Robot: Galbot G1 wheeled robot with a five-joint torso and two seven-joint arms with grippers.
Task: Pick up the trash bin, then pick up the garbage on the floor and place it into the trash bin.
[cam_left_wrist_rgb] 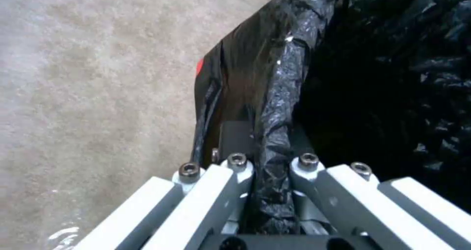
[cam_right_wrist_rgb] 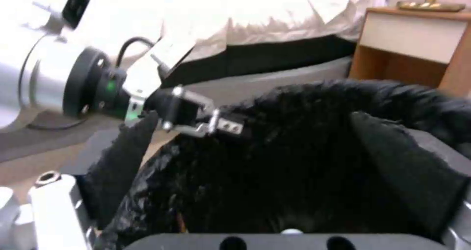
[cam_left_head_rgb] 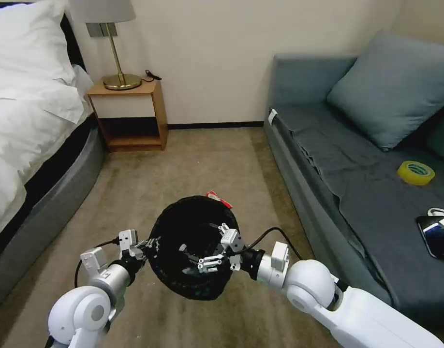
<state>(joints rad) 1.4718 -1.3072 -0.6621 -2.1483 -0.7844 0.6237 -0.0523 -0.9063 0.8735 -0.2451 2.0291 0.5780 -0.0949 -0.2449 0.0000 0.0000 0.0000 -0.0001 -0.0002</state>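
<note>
The round black mesh trash bin (cam_left_head_rgb: 193,246) with its black liner hangs above the beige carpet between us: our left gripper (cam_left_head_rgb: 147,245) pinches its rim, our right gripper (cam_left_head_rgb: 217,249) spreads wide over its mouth.

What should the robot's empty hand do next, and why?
Probably draw the right gripper up out of the trash bin. It hangs open over the bin's mouth, holding nothing, while the left gripper is clamped on the bin's rim. A red-and-white wrapper lies on the carpet just beyond the bin, so the free hand seems best sent there.
</note>
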